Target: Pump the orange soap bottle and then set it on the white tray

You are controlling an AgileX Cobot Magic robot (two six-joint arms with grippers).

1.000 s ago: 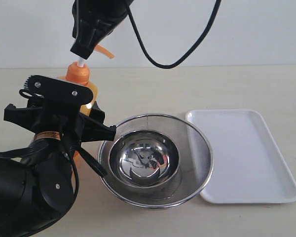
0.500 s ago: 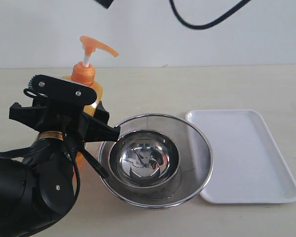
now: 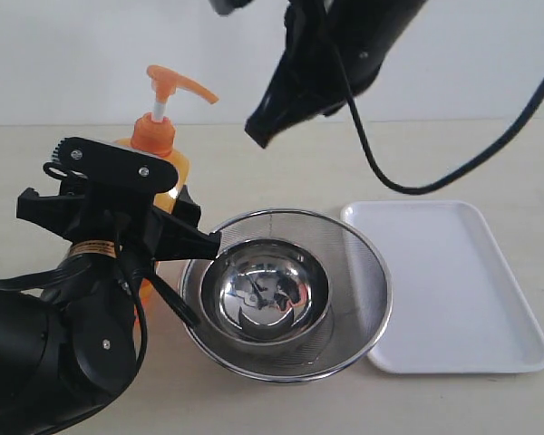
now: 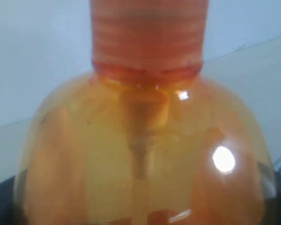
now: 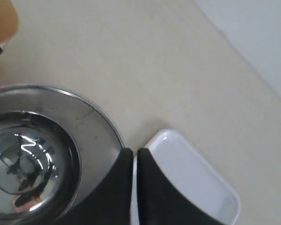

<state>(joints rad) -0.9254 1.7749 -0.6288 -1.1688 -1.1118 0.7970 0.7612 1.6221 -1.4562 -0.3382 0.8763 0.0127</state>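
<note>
My left gripper (image 3: 154, 195) is clamped on the soap bottle (image 3: 154, 136), which is upright at frame left with the pump stem showing, just left of the strainer (image 3: 372, 272). My right gripper (image 3: 257, 136) hangs top centre, jaws pressed together on nothing. The tray (image 3: 453, 281) is at right, past the strainer and apart from the bottle.

The black left gripper (image 3: 159, 207), set low on its bulky black arm, gripped the translucent orange soap bottle (image 3: 153, 136) between its jaws, while the black right gripper (image 3: 257, 130), held high and angled downward, had its fingers (image 5: 116, 183) closed almost together.
</note>
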